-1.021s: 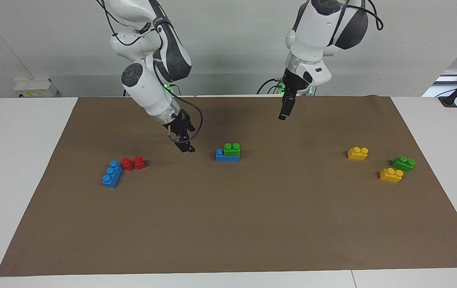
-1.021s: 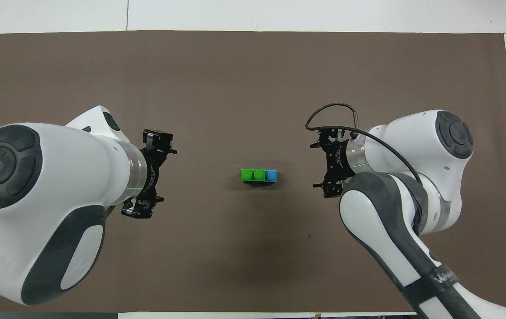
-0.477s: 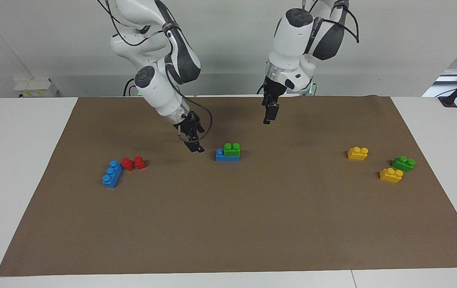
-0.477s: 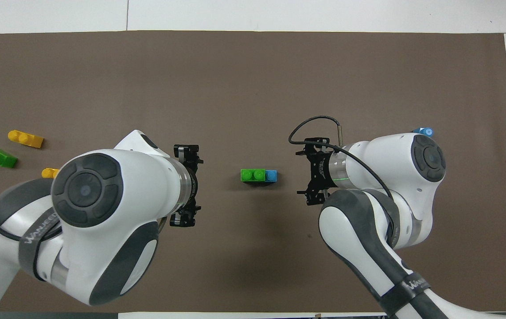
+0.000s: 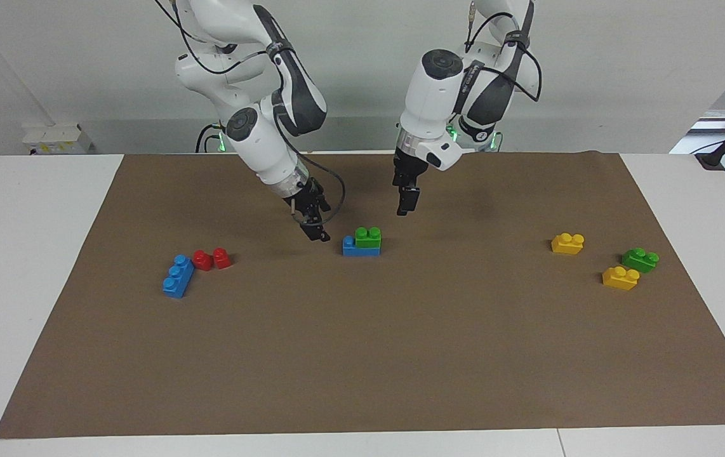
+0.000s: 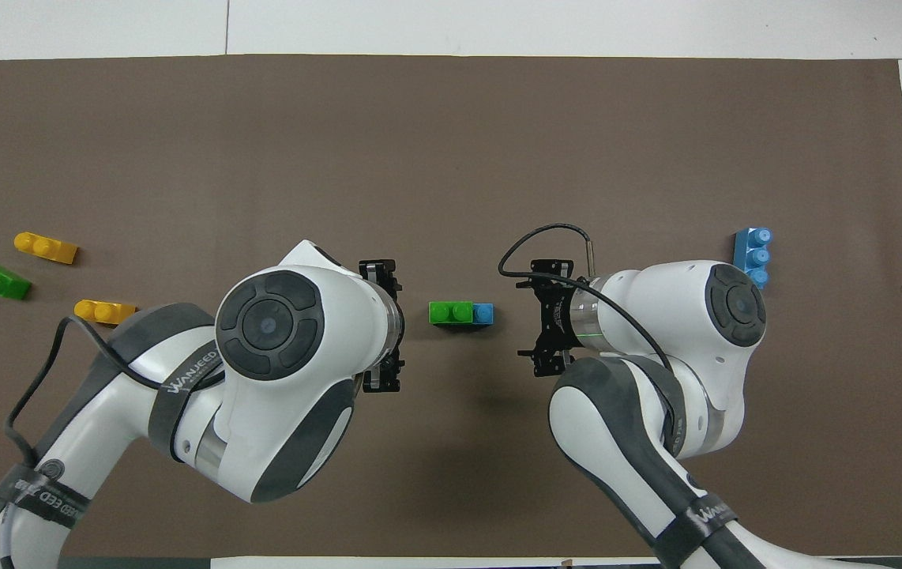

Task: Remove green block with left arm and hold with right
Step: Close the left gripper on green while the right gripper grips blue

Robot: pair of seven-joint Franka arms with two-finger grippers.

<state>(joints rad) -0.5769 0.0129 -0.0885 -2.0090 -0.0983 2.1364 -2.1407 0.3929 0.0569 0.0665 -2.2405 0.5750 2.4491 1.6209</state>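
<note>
Facing view alone shows both my left pincer [image 5: 403, 209] and right pincer [image 5: 319, 235] raised beside the green block [image 5: 368, 237], whether spread or closed I cannot tell.

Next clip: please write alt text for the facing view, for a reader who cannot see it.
Two white robot arms close in on a green block stacked on a blue brick at mid-mat: the right gripper hangs low beside the stack, the left gripper is higher, off to its other side. Loose blue, red, yellow and green bricks lie toward either end of the brown mat.

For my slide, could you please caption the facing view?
Both grippers, left and right, hang either side of a green block stacked on a blue block.
</note>
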